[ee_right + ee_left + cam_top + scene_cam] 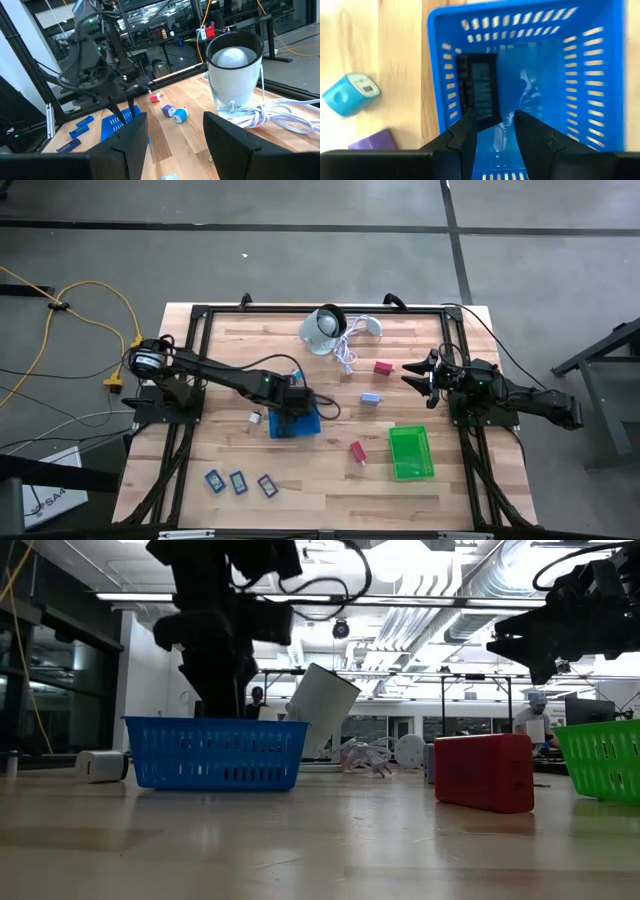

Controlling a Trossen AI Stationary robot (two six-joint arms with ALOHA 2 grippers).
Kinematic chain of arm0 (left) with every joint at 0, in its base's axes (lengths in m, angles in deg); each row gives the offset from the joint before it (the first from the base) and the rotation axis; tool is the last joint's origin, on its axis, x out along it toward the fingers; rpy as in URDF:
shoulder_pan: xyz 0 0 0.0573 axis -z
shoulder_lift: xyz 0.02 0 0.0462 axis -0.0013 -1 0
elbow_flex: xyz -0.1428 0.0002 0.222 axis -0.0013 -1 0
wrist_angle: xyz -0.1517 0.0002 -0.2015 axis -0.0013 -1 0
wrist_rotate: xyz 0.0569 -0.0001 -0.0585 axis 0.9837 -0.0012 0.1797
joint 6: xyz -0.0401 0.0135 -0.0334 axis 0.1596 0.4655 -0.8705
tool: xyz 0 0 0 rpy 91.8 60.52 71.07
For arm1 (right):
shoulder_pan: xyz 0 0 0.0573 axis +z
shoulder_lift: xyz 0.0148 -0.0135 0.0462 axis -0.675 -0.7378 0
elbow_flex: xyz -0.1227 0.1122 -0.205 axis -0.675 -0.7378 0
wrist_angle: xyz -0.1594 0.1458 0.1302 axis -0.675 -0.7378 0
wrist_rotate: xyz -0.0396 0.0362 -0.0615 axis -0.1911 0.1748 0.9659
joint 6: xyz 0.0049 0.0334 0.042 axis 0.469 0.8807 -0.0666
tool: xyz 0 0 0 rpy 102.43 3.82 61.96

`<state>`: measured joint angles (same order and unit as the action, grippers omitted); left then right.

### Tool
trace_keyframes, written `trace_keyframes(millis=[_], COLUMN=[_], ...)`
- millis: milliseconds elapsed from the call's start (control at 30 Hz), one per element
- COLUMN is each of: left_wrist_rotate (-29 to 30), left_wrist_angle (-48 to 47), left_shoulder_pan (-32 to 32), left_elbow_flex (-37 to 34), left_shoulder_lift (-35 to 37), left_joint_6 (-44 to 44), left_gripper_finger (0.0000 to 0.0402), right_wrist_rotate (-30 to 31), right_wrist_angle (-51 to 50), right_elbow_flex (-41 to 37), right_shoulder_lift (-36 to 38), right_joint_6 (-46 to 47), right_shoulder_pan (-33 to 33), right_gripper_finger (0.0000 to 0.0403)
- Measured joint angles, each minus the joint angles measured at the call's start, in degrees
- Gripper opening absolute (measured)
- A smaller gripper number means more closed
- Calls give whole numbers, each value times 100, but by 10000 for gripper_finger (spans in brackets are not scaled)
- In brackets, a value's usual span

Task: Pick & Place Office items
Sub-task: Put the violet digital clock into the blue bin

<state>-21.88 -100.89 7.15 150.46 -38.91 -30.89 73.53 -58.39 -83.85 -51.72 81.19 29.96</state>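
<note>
The left gripper [494, 131] hangs over the blue basket [440, 60], fingers slightly apart; the dark rectangle [480, 90] lies inside just below them, its long axis in line with the fingers; the right gripper [172, 135] waits open, well apart.

Robotics lab or industrial test hall: wooden table [330, 480] in black metal frame on grey concrete floor [300, 240], yellow cable [90, 295] far left, exposed ceiling ducts [500, 580] and strip lights, glass partitions, person [535, 718] at far right workstation

A dark rectangle [479, 90] lies in the basket [440, 65], apparently against its wall, below the left pincer [495, 132].
</note>
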Motion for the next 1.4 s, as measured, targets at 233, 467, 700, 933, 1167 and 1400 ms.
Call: trace_keyframes(millis=[233,467,700,933,1167,1400], left_wrist_rotate=[46,477,518,876,726,-104], left_wrist_angle=[-29,-481,-1045,-1060,-629,-20], left_shoulder_pan=[332,966,1842,2794,3060,3049], left_elbow_flex=[0,0,0,0,0,0], left_shoulder_lift=[592,1283,1589,1430,811,250], left_joint_6=[293,26,-353,166,111,471], left_gripper_finger=[124,124,124,124,124,124], right_wrist_rotate=[-1,-1,-3,-3,-3,-1], right_wrist_angle=[1,1,1,1,1,1], right_elbow_flex=[1,1,-1,-1,1,1], right_shoulder_lift=[0,1,0,1,-1,1], right_joint_6=[0,0,1,0,1,0], right_shoulder_pan=[0,0,0,0,0,0], right_gripper_finger=[179,179,179,179,179,179])
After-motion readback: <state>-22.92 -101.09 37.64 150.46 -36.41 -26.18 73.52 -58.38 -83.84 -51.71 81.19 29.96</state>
